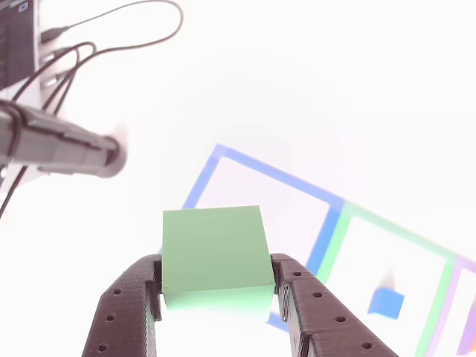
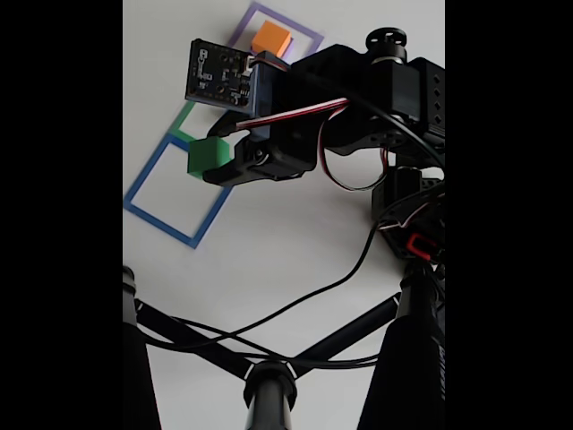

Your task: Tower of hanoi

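A pale green block is clamped between the two dark fingers of my gripper, which is shut on its sides. In the fixed view the green block hangs in the gripper over the far corner of the blue tape square. A small blue cube lies inside the green tape square, to the right of the blue tape square. An orange block sits in the purple tape square.
A black tube reaches in from the left, with black cables looping behind it. In the fixed view, tripod legs and a loose cable cross the lower table. The arm's body stands at the right.
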`<state>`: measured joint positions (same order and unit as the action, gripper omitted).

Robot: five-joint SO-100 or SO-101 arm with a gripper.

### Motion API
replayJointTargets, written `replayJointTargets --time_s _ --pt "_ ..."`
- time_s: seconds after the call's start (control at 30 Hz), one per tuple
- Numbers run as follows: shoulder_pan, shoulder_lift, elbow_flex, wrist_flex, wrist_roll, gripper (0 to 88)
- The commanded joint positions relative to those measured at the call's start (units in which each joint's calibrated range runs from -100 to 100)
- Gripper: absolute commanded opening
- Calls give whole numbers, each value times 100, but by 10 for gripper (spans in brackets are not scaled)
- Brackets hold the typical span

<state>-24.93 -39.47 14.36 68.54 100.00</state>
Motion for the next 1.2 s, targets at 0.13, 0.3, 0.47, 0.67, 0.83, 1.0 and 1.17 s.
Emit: replayJointTargets --time_s 0.13,0.3,0.47,0.67,0.83,1.0,1.17 --pt "48 -393 2991 -3421 0 78" --pt "48 -224 4655 -5623 0 77" --pt "10 350 5664 -7388 0 76" --pt "96 1706 5973 -9307 0 75" --pt "201 2869 5900 -10481 0 75" --pt "249 3902 5755 -11461 0 75" --pt "230 4742 5509 -12117 0 76"
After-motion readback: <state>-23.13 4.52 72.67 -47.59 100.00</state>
